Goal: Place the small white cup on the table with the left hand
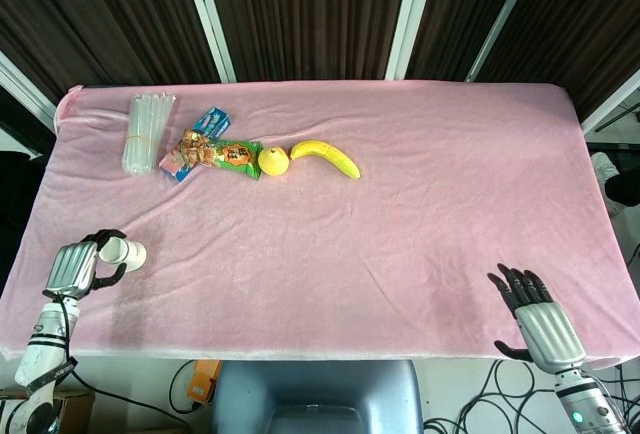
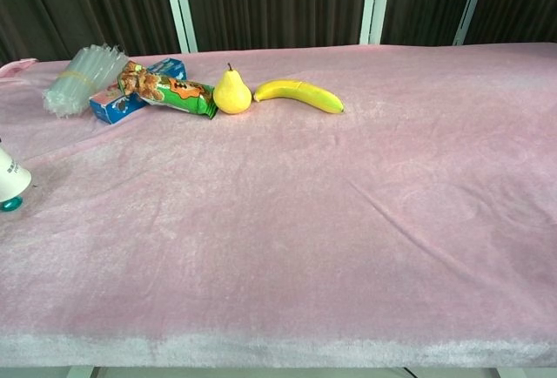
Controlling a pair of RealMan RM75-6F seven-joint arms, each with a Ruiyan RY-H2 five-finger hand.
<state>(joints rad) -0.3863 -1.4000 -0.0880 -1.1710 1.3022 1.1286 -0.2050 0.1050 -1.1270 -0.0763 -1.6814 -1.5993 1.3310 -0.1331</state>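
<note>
My left hand (image 1: 75, 267) is curled around the small white cup (image 1: 123, 252), holding it on its side near the front left corner of the pink table (image 1: 400, 244); in the chest view only the cup's edge (image 2: 10, 178) shows at the left border. My right hand (image 1: 535, 316) hangs at the front right edge with fingers spread and nothing in it. Along the far left side lie a bundle of clear tubes (image 1: 143, 132), a blue box (image 1: 197, 141), a snack packet (image 1: 222, 154), a pear (image 1: 273, 161) and a banana (image 1: 326, 157).
</note>
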